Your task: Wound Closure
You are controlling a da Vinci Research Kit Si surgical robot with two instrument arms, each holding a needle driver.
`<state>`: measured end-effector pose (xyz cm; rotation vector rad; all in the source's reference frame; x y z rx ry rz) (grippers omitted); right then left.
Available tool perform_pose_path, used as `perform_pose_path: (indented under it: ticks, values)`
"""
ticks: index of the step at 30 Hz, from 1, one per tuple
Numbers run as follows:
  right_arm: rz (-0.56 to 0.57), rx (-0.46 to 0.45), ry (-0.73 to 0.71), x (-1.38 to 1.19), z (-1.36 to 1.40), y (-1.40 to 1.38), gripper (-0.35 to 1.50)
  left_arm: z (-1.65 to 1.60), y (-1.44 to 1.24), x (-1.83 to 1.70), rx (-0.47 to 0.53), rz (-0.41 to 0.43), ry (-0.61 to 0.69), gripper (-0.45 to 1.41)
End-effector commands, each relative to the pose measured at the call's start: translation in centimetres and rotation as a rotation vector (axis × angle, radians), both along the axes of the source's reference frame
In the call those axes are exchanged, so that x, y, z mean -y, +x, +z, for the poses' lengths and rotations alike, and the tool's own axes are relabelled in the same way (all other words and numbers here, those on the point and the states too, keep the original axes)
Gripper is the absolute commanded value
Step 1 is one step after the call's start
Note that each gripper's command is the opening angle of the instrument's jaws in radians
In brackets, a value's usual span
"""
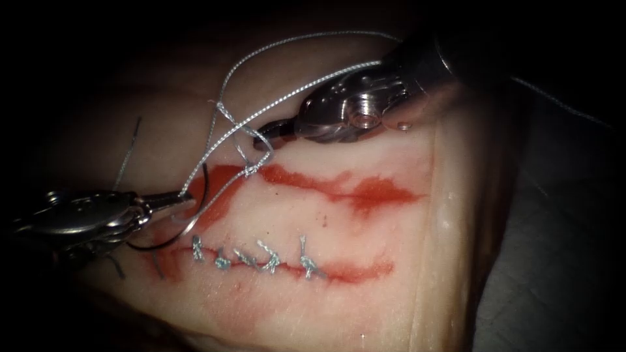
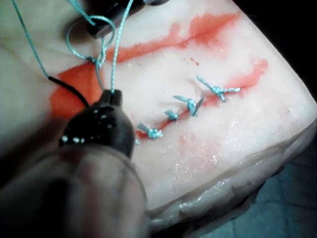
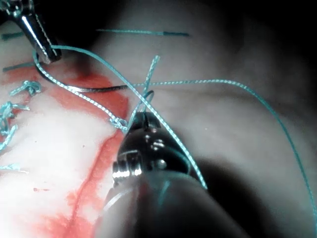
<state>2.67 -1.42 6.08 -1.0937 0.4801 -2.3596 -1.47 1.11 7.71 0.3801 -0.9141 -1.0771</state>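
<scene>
Endoscope view first: two tools over the tissue [image 1: 365,228]. Left tool [image 1: 171,199] comes in low from the left, jaws closed on the thread [image 1: 287,91], which climbs from its tip to a loose tangle of loops at the right tool's tip. Right tool [image 1: 277,133] reaches down from the upper right, thread wrapped around its tip; whether those jaws are apart or together, I cannot tell.

Needle [image 1: 195,215]: one, a thin dark curve beside the left tool's tip, lying over the red fluid [image 1: 365,192] near the left end of the cut; neither tool holds it. Whether its point is in the tissue, I cannot tell.

Count the finished stitches [image 1: 261,257]: five knotted ones in a row along the lower cut. Two red streaks of fluid, one along the upper line, one along the stitched line.

Left wrist view: left tool [image 2: 111,96] clamped on the thread [image 2: 116,54], four knots [image 2: 190,105] clear beyond it, dark needle [image 2: 72,90] alongside.

Right wrist view: right tool [image 3: 141,119] with thread [image 3: 223,82] draped across it, the left tool [image 3: 47,52] beyond, the needle [image 3: 94,89] lying between them.
</scene>
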Motion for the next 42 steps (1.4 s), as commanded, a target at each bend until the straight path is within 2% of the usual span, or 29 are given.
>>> perform_pose_path:
  ticks: [1, 5, 11, 14, 21, 26, 29, 33, 42]
  values:
    - [0.023, 0.010, 0.002, -0.01, 0.05, 0.10, -0.35, 0.02, -0.04, 0.04, 0.001, 0.002, 0.015, -0.45]
    - [0.067, 0.039, 0.016, -0.04, 0.11, 0.09, -0.35, -0.08, 0.02, 0.25, -0.021, 0.021, 0.133, -0.45]
    - [0.137, 0.078, 0.032, -0.03, 0.19, 0.03, -0.35, -0.29, 0.19, 0.52, -0.153, 0.004, 0.401, -0.45]
    - [0.169, 0.100, 0.049, -0.02, 0.22, 0.00, -0.35, -0.40, 0.27, 0.63, -0.164, 0.027, 0.468, -0.45]
    - [0.205, 0.126, 0.030, -0.03, 0.26, -0.04, -0.35, -0.58, 0.44, 0.83, -0.239, 0.111, 0.539, -0.45]
    - [0.283, 0.169, 0.009, -0.07, 0.29, -0.07, -0.35, -0.67, 0.58, 0.90, -0.282, 0.142, 0.569, -0.45]
    - [0.342, 0.195, 0.003, -0.10, 0.33, -0.09, -0.35, -0.72, 0.70, 0.94, -0.357, 0.177, 0.589, -0.45]
    - [0.380, 0.214, 0.001, -0.11, 0.34, -0.11, -0.35, -0.78, 0.79, 0.97, -0.380, 0.199, 0.612, -0.45]
    - [0.689, 0.250, 0.162, -0.04, 0.39, -0.11, -0.35, -0.84, 0.91, 1.11, -0.405, 0.228, 0.648, -0.45]
